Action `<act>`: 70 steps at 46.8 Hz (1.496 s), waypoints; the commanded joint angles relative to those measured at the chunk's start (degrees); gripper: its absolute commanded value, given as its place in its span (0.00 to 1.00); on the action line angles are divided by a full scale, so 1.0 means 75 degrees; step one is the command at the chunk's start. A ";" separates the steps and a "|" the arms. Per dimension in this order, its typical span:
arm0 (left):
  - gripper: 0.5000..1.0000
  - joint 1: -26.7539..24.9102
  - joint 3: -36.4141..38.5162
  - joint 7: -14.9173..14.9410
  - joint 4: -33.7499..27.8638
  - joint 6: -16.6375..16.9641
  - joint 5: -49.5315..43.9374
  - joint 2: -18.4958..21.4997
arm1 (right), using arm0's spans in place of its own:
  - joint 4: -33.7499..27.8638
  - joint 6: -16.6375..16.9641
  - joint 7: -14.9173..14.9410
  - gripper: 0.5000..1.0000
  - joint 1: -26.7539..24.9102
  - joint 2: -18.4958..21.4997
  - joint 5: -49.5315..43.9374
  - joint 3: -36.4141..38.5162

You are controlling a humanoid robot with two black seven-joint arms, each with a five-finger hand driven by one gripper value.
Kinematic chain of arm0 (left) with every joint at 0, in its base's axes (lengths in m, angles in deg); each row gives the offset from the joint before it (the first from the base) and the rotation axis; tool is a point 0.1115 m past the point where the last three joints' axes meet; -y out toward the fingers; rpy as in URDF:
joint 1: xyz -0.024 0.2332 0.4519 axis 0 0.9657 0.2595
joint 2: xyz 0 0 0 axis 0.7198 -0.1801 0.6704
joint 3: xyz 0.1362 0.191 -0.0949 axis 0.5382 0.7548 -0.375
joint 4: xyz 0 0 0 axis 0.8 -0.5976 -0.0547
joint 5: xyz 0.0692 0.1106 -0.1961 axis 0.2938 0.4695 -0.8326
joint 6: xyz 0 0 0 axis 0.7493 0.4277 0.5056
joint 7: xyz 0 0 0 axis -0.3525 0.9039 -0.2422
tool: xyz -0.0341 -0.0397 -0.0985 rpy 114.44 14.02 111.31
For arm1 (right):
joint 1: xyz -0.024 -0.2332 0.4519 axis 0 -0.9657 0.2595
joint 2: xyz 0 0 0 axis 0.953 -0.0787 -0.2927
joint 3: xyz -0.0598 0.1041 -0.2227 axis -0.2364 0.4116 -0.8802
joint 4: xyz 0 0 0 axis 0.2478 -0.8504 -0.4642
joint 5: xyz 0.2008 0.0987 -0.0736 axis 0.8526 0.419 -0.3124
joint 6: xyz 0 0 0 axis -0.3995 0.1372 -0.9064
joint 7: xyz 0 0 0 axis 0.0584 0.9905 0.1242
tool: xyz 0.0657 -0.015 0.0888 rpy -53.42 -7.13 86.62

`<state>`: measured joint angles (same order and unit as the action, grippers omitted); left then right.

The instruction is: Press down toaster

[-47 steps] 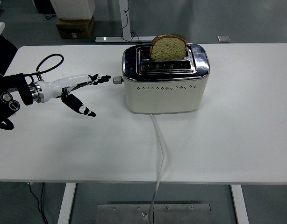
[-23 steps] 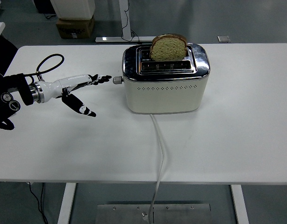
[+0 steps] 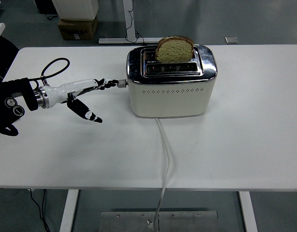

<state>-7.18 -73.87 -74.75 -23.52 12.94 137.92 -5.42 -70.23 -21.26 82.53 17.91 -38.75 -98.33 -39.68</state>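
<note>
Head view: left hand (image 3: 83,94) reaches from mid-left, fingers spread wide and holding nothing, fingertips touching the lever (image 3: 121,83) on the cream toaster (image 3: 170,92) at upper centre; bread (image 3: 174,49) stands raised in its slot.

A lab or workshop: grey floor (image 3: 264,24), cardboard box (image 3: 77,26), white table (image 3: 235,145)

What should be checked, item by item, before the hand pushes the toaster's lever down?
1. Left hand reaches the lever: ok, fingertips at the knob.
2. Fingers rest on top of the lever: cannot tell.
3. Bread sits in a slot: ok, standing high.
4. Toaster stands upright on the table: ok.
5. Cord clear of the hand: ok, it runs to the near edge.
6. Cord plugged in: cannot tell.
</note>
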 commanded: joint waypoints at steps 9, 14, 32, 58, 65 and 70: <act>1.00 -0.0001 0.0000 0.0000 0.0004 0.0002 -0.0011 -0.0081 | 0.0000 0.0000 -0.0001 1.00 0.0000 0.0000 -0.0006 -0.0004; 1.00 0.0011 0.0000 0.0000 0.0039 0.0002 -0.0022 -0.0093 | 0.0000 0.0000 -0.0001 1.00 0.0000 0.0000 0.0005 -0.0004; 1.00 0.0081 0.0000 0.0000 0.0391 -0.0010 -0.0011 -0.0245 | 0.0000 0.0000 -0.0001 1.00 0.0000 0.0000 0.0005 -0.0004; 1.00 0.0093 0.0011 0.0000 0.0496 -0.0010 0.0001 -0.0480 | 0.0000 0.0000 -0.0001 1.00 0.0000 0.0000 0.0005 -0.0004; 1.00 0.0163 0.0105 0.0000 0.0496 -0.0010 -0.0011 -0.0468 | 0.0000 0.0000 -0.0001 1.00 0.0000 0.0000 -0.0006 -0.0004; 1.00 0.0187 0.0117 0.0000 0.0496 -0.0010 -0.0011 -0.0468 | 0.0000 0.0000 -0.0001 1.00 0.0000 0.0000 -0.0006 -0.0004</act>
<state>-5.87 -73.02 -74.77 -19.79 12.86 137.87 -8.96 -70.23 -21.26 82.53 17.91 -38.75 -98.37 -39.68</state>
